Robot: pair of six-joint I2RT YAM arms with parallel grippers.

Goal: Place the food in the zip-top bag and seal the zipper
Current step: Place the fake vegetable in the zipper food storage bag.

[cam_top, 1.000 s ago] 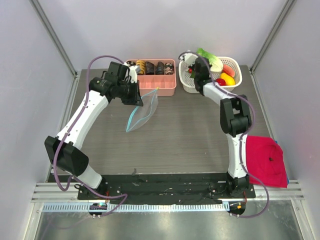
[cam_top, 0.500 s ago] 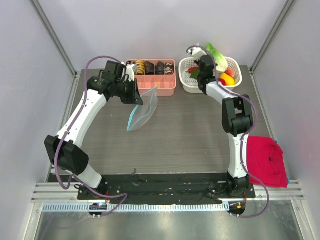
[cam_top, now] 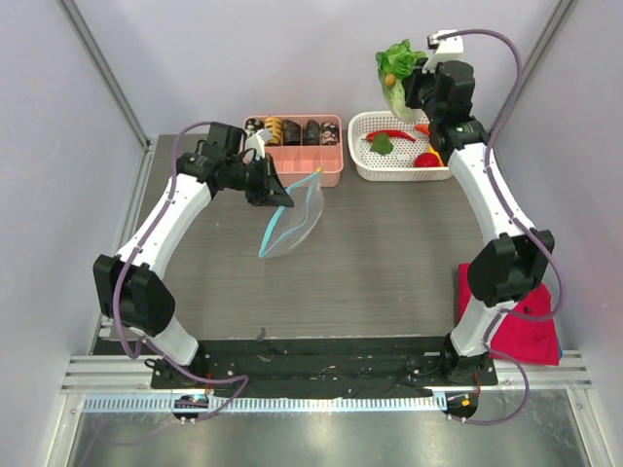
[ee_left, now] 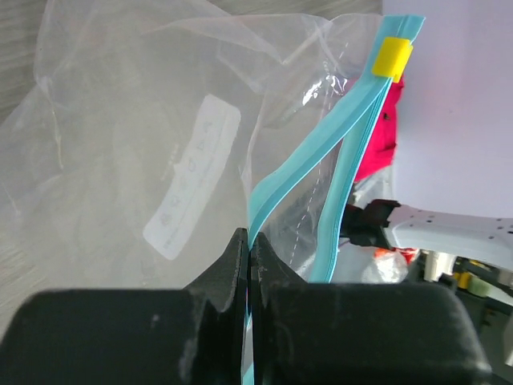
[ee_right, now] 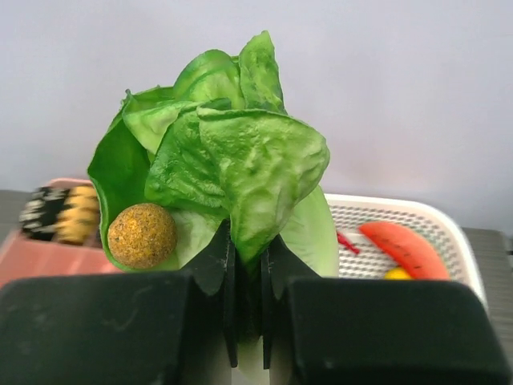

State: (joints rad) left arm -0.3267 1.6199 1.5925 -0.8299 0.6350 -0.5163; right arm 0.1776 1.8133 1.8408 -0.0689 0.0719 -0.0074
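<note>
Lettuce point(ee_right: 232, 160) is held up in the right jaws; a red chili point(cam_top: 394, 136) lies in the white basket point(cam_top: 389, 173). Left jaws pinch the zipper point(ee_left: 276, 188) of the bag point(cam_top: 292, 214).

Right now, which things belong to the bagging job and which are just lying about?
Job: lettuce in the right hand; zip-top bag, its zipper pinched by the left hand; chili and tomato in the white basket.
Lying about: pink tray of dark and patterned items; red cloth.
</note>
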